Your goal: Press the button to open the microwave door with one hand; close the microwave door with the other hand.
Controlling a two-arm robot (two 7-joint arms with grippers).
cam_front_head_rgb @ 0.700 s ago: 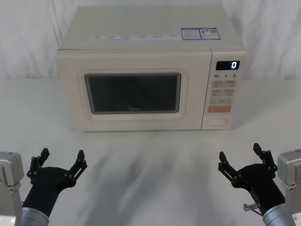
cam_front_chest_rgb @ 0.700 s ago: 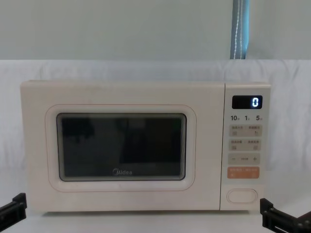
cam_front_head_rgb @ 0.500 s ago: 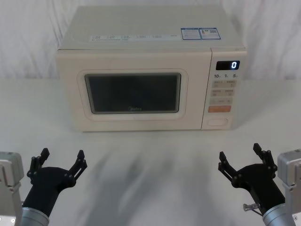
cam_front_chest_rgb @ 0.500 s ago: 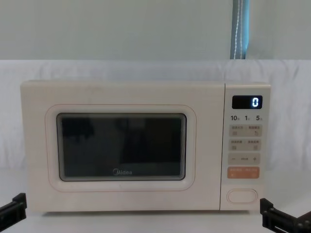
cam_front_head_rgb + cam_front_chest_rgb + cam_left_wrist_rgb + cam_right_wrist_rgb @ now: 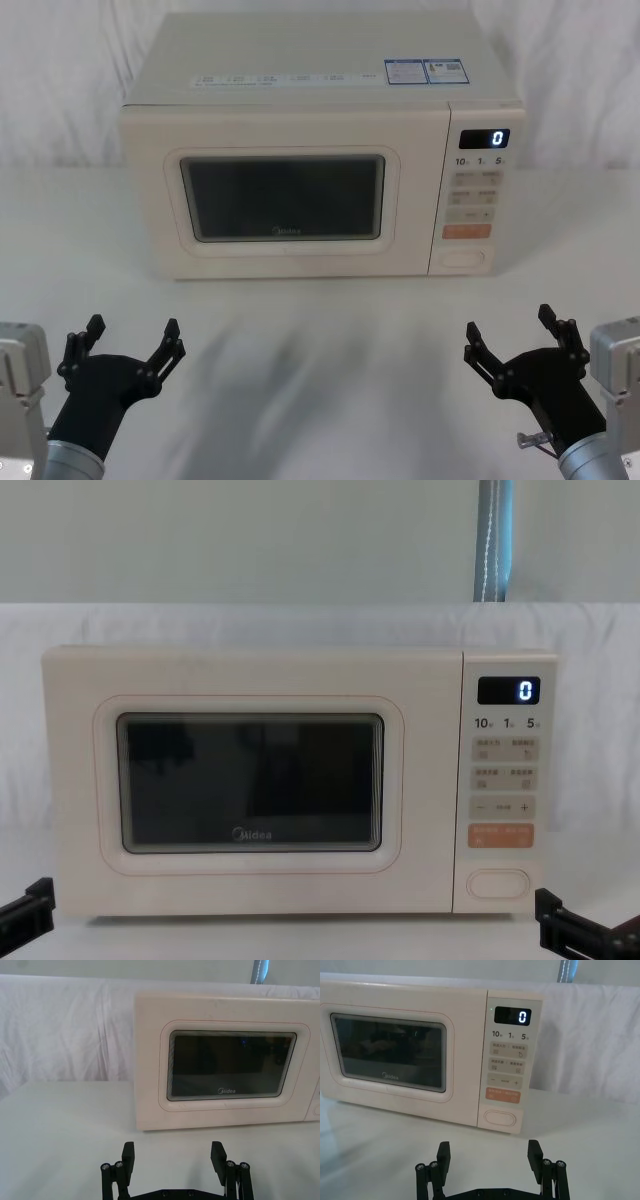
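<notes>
My left gripper (image 5: 125, 345) hovers low over the white counter (image 5: 320, 340), jaws spread wide and holding nothing — well short of the microwave door (image 5: 283, 195), which sits flush and closed. My right gripper (image 5: 515, 338) hangs on the other side, jaws equally wide, touching nothing. The button (image 5: 500, 1117) sits at the bottom of the control panel (image 5: 508, 1060) — just beneath the orange key (image 5: 503, 1094), unpressed.

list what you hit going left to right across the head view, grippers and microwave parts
left gripper → microwave door → button → right gripper
</notes>
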